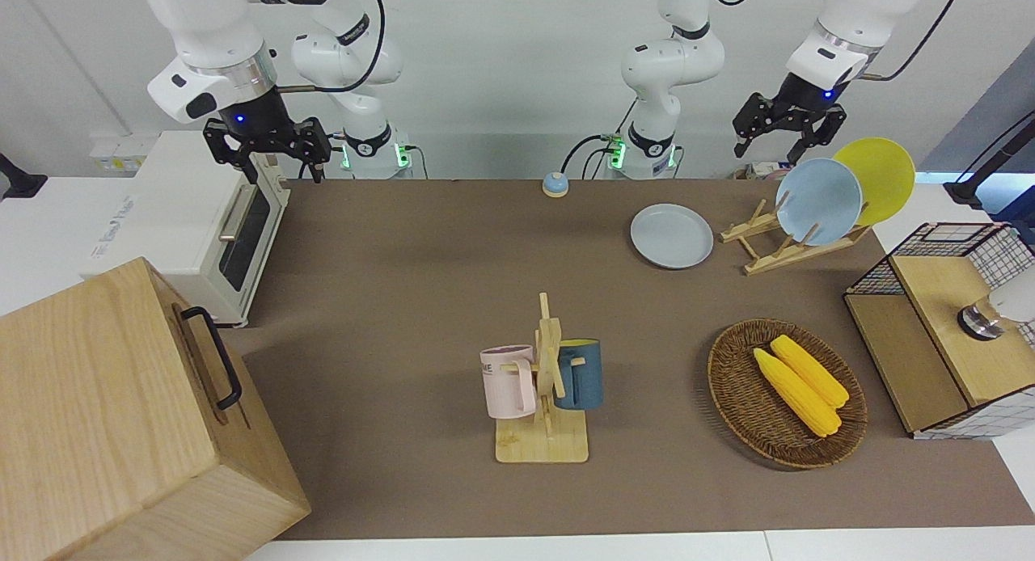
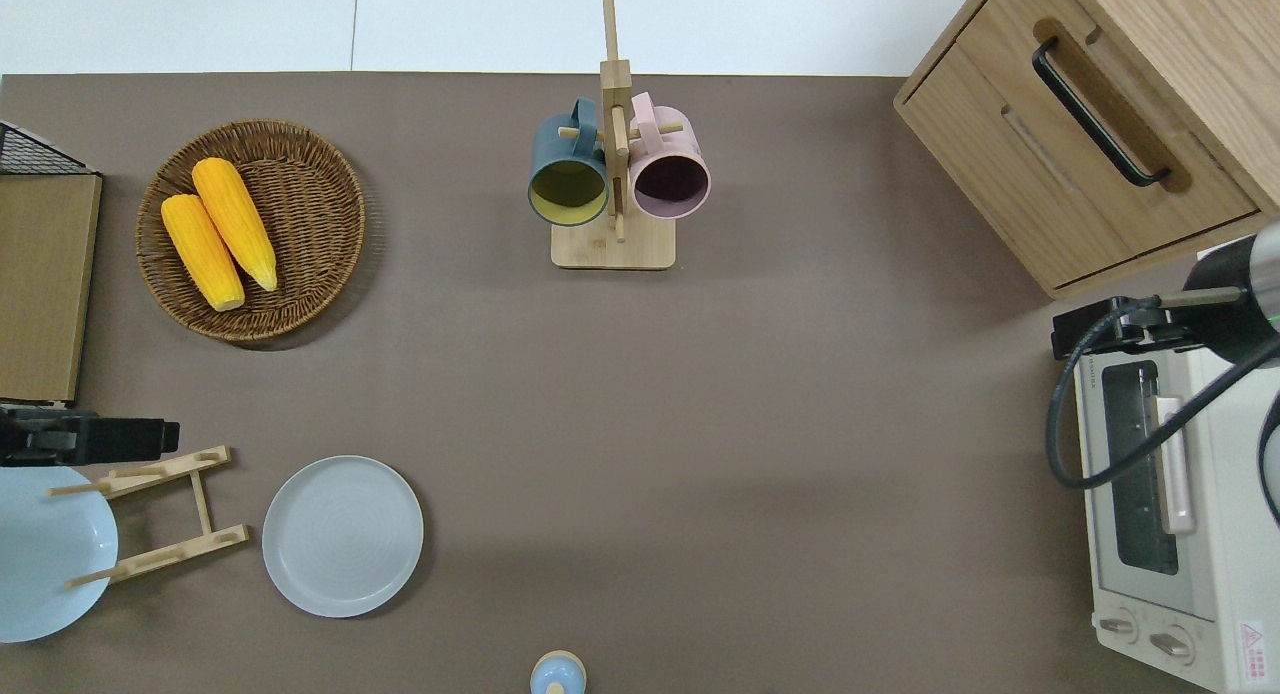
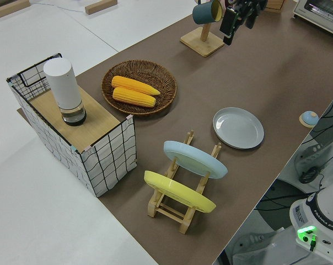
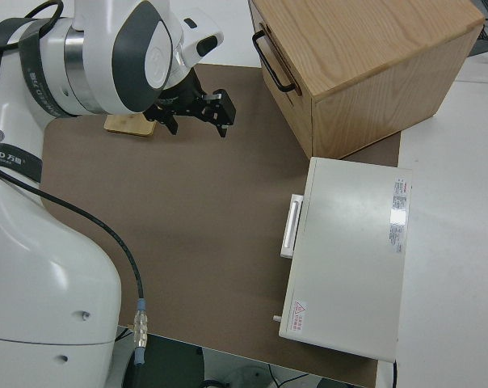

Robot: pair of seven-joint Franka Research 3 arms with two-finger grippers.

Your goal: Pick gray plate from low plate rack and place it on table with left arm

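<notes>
The gray plate (image 1: pixel 672 236) lies flat on the brown table (image 1: pixel 420 286), beside the low plate rack (image 1: pixel 788 251) on the side toward the right arm's end. It also shows in the overhead view (image 2: pixel 343 535) and the left side view (image 3: pixel 238 127). The low plate rack (image 2: pixel 160 514) holds a light blue plate (image 1: pixel 818 201) and a yellow plate (image 1: pixel 877 179), both leaning. My left gripper (image 1: pixel 783 137) is open and empty, raised high; in the overhead view the left gripper (image 2: pixel 150 439) is over the rack's farther edge. My right gripper (image 1: pixel 271 155) is open and parked.
A wicker basket (image 1: pixel 732 383) with two corn cobs, a wooden mug tree (image 1: pixel 546 383) with a pink and a blue mug, a wooden drawer box (image 1: pixel 121 415), a white toaster oven (image 1: pixel 190 221), a wire crate (image 1: pixel 942 318) and a small blue knob (image 1: pixel 555 184) stand around the table.
</notes>
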